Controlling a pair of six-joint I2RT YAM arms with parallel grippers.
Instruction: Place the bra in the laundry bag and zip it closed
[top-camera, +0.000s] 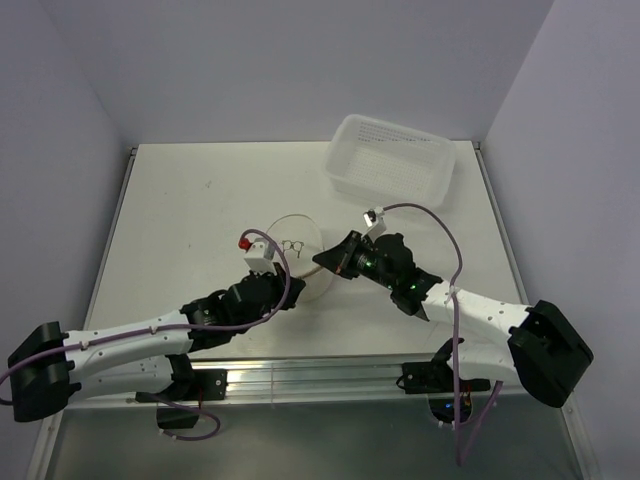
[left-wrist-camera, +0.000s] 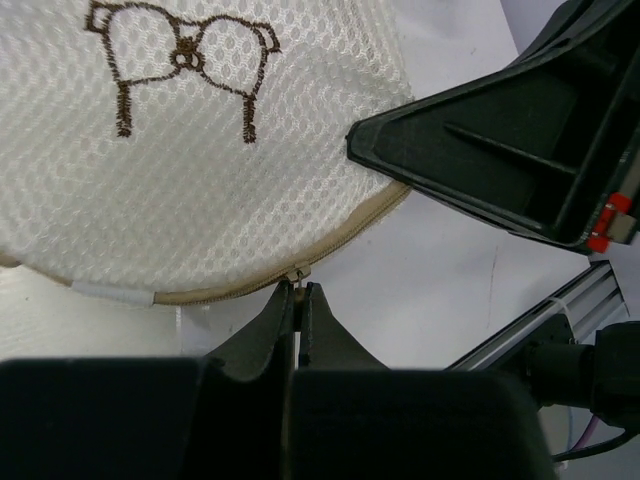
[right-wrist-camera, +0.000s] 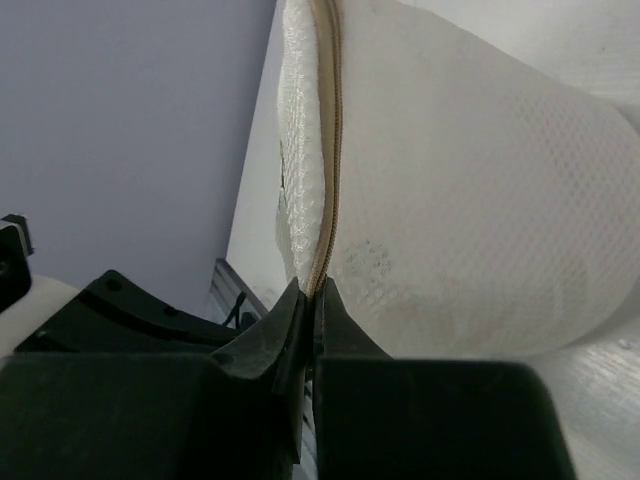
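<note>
Left gripper (left-wrist-camera: 300, 292): nearest to us, its jaws are together, pinching the small metal zip pull (left-wrist-camera: 297, 274) at the near edge of the bag.
Right gripper (right-wrist-camera: 313, 296): we see its jaws pressed together on the beige rim (right-wrist-camera: 331, 150), clamping the bag's right side edge-on; from the left wrist it shows as a dark wedge just beside the rim.
Bag (top-camera: 300, 228): it is held up over the table (top-camera: 190, 210) near the middle, between the two grippers, which meet it from either side.
Lid: white mesh, facing up, with the brown bra icon (left-wrist-camera: 185, 58) stitched on it.
Zip: along the rim, in the stretch we see from the right wrist, the teeth run together as one closed line.
Bra: we cannot make it out through the mesh in any view.
Basket (top-camera: 392, 158): a white perforated one, it stands at the far right of the table, well apart from the bag and both arms.
</note>
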